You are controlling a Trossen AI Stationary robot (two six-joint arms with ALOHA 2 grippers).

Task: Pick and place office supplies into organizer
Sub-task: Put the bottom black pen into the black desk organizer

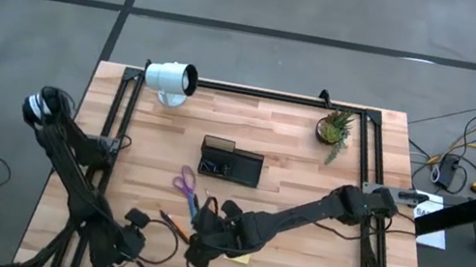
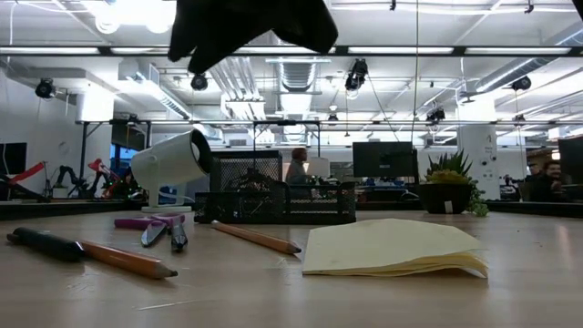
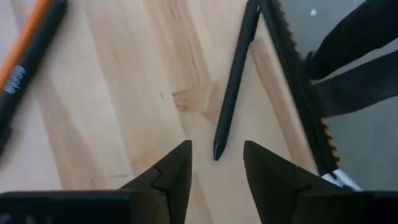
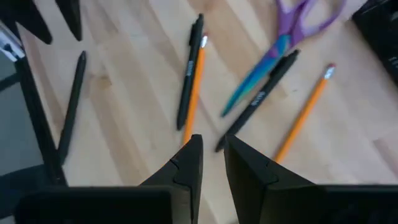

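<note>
Pale wood table [image 1: 306, 195], slim black pen [image 3: 235, 78], mesh organizer [image 2: 278, 196]

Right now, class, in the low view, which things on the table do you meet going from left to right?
Black pen → purple-handled scissors → black mesh organizer → yellow sticky-note pad → small potted green plant.

A robotics lab in a large open hall: exposed ceiling ducts [image 2: 301, 68] and track lights, computer monitors [image 2: 384, 158], other robot arms [image 2: 77, 175], a butcher-block wooden surface [image 1: 293, 153] on grey concrete floor [image 1: 31, 28].
</note>
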